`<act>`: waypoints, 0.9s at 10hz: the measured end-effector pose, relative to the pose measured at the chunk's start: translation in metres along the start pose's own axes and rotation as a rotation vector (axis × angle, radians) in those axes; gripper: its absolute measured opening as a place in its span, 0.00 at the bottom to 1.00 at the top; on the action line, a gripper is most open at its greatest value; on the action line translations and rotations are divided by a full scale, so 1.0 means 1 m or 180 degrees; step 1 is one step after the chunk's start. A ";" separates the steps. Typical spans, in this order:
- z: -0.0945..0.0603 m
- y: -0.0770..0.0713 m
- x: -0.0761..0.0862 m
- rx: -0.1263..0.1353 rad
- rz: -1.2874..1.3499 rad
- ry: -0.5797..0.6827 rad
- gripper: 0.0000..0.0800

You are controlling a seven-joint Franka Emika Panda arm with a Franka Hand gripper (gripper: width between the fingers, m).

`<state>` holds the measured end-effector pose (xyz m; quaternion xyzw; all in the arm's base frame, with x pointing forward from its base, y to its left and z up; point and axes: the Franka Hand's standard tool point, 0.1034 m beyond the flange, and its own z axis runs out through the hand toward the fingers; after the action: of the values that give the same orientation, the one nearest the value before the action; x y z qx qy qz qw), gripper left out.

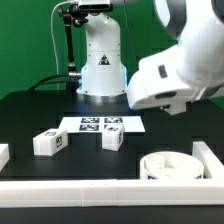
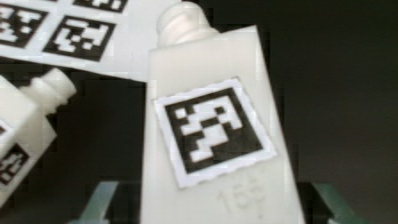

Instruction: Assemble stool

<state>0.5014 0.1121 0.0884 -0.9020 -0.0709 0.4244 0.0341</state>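
Observation:
In the wrist view a white oblong stool leg point(image 2: 210, 120) with a black-and-white tag fills the middle, its screw peg pointing away. My gripper point(image 2: 217, 206) is shut on it, one grey finger point(image 2: 107, 202) on each side of its near end. In the exterior view the gripper's white hand point(image 1: 160, 82) hangs above the table at the right, and an end of the held leg shows below it. Two more legs point(image 1: 48, 142) point(image 1: 113, 138) lie on the black table. One of them also shows in the wrist view point(image 2: 27, 120). The round seat point(image 1: 170, 165) lies at the front right.
The marker board point(image 1: 100, 125) lies in the middle of the table in front of the robot base point(image 1: 100, 65), and shows in the wrist view point(image 2: 63, 30). A white rim point(image 1: 60, 190) runs along the table's front edge and up both sides.

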 end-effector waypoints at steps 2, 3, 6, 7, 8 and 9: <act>0.001 -0.001 0.004 -0.0005 -0.0001 0.0084 0.41; -0.006 -0.001 0.013 -0.0009 0.0002 0.0367 0.41; -0.018 -0.001 0.022 -0.0058 0.0017 0.1272 0.41; -0.023 0.000 0.010 -0.0089 -0.0009 0.1293 0.41; -0.038 -0.001 0.012 -0.0100 -0.0012 0.1493 0.41; -0.050 -0.004 0.009 -0.0112 -0.0003 0.1724 0.41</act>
<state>0.5453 0.1179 0.1144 -0.9831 -0.0670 0.1663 0.0363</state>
